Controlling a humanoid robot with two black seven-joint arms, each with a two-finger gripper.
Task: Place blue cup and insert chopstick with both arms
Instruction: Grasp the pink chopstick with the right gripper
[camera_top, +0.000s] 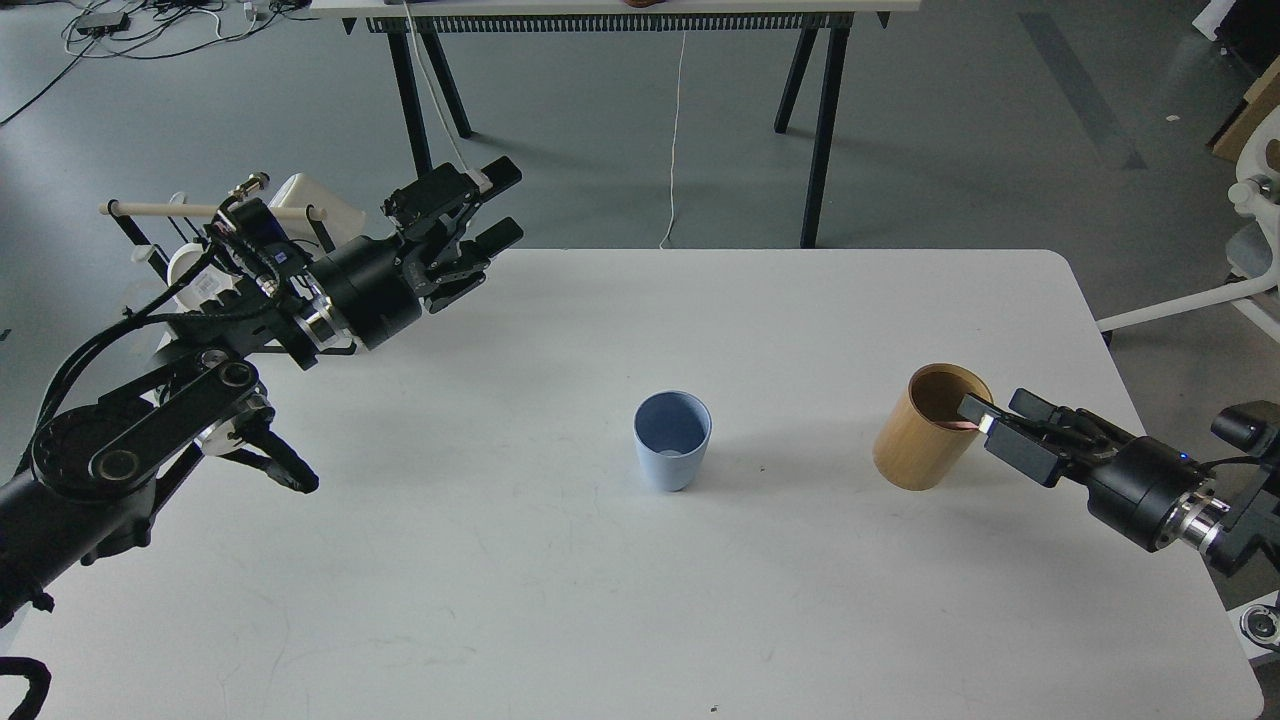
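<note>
The blue cup (673, 440) stands upright and empty at the middle of the white table (640, 600). A pale pink chopstick (958, 424) leans in the tan bamboo cylinder (920, 440) to the right; only a short bit at the rim shows. My right gripper (992, 408) is open at the cylinder's right rim, its fingers on either side of the chopstick's outer end, which they hide. My left gripper (495, 205) is open and empty, raised over the table's far left corner, well away from the cup.
A mug rack with a wooden rod (170, 209) and white mugs (315, 200) stands at the far left behind my left arm. Another table's black legs (820, 130) are beyond the far edge. A white chair base (1200, 300) is off the right side.
</note>
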